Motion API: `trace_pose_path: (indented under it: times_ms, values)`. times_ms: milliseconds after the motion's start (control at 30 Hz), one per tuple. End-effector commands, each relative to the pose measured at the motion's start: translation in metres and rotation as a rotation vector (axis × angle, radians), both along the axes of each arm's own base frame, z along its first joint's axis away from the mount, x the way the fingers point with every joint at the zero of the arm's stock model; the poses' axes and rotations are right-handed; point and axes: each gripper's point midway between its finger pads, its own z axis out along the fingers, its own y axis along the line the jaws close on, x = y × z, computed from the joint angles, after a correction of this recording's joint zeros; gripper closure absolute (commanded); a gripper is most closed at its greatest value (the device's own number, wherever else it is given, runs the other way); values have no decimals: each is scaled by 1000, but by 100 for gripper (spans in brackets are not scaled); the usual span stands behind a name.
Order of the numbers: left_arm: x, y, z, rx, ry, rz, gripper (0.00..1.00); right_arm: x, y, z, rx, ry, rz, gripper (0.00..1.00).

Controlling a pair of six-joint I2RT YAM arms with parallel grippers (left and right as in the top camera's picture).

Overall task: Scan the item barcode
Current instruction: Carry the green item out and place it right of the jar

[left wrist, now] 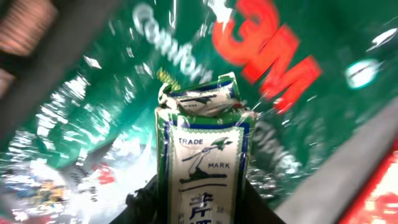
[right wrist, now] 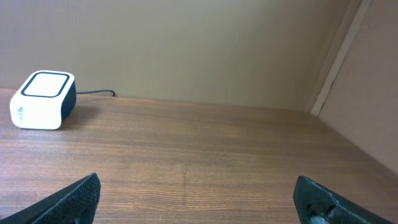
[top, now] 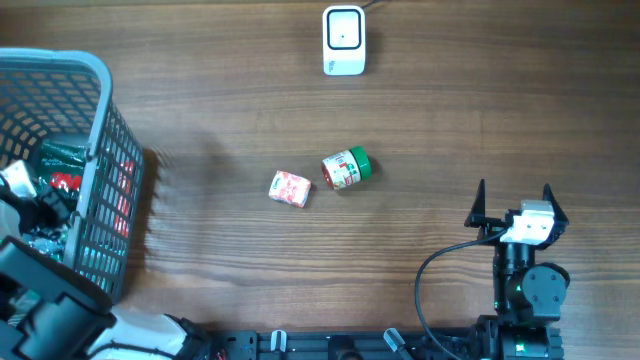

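Two dark fingers point(left wrist: 138, 204) of my left gripper point(left wrist: 202, 208) sit tight against either side of a green-and-white packet point(left wrist: 202, 149) printed TRADE MARK. I read the jaws as closed narrowly on it, with the packet upright between them. Behind it lies a shiny green 3M bag point(left wrist: 280, 68), blurred. All of this is down inside the grey mesh basket point(top: 98, 130) at the left edge of the wooden table point(top: 450, 120). My right gripper point(top: 514, 205) hangs near the table's right front, jaws spread wide with nothing between them. Mid-table, a small red-and-white carton point(top: 290, 188) and a green-lidded jar point(top: 346, 169) on its side lie just beside each other, not touching. The white scanner point(top: 343, 40) stands at the far edge.
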Motion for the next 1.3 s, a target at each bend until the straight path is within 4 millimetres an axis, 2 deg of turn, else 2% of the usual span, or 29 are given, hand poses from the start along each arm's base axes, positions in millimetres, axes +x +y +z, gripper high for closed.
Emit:
trace_pose_path:
  times_ms: [0,133,200,300,333,400,467,533,600,633,700,733,767,800,900,1000,1067,1133,1167,1267]
  values:
    - [22,16,81,145,-166,26,80,-1,-3,1,-10,-5,-15,0]
    - [21,14,138,238,-290,74,80,-1,-3,1,-10,-5,-15,0]
    - [25,5,161,240,-373,85,80,-1,-3,1,-10,-5,-15,0]
    - [53,-46,232,143,-693,-18,78,-1,-3,1,-10,-5,-15,0]
    - [62,-71,258,96,-798,-60,78,-1,-3,1,-10,-5,-15,0]
    - [73,-118,296,14,-937,-163,77,-1,-3,1,-10,-5,-15,0]
    - [82,-176,323,-94,-1022,-270,77,-1,-3,1,-10,-5,-15,0]
    - [90,-239,327,-205,-1024,-411,77,-1,-3,1,-10,-5,-15,1]
    - [94,-301,316,-311,-968,-555,76,-1,-3,1,-10,-5,-15,0]
    - [94,-325,307,-345,-929,-602,76,-1,-3,1,-10,-5,-15,0]
    - [94,-379,279,-394,-811,-697,75,-1,-3,1,-10,-5,-15,0]
    - [94,-396,267,-400,-765,-726,76,-1,-3,1,-10,-5,-15,0]
    - [92,-429,245,-405,-687,-786,76,-1,-3,1,-10,-5,-15,0]
    - [86,-478,209,-399,-572,-880,75,-1,-3,1,-10,-5,-15,0]
    - [80,-522,165,-367,-459,-962,75,-1,-3,1,-10,-5,-15,0]
    - [66,-578,113,-389,-351,-1077,75,-1,-3,1,-10,-5,-15,0]
    - [55,-606,82,-396,-295,-1137,74,-1,-3,1,-10,-5,-15,0]
    - [45,-624,54,-397,-244,-1175,71,-1,-3,1,-10,-5,-15,0]
    - [39,-632,34,-394,-206,-1193,71,-1,-3,1,-10,-5,-15,0]
    - [32,-638,8,-387,-149,-1206,70,-1,-3,1,-10,-5,-15,0]
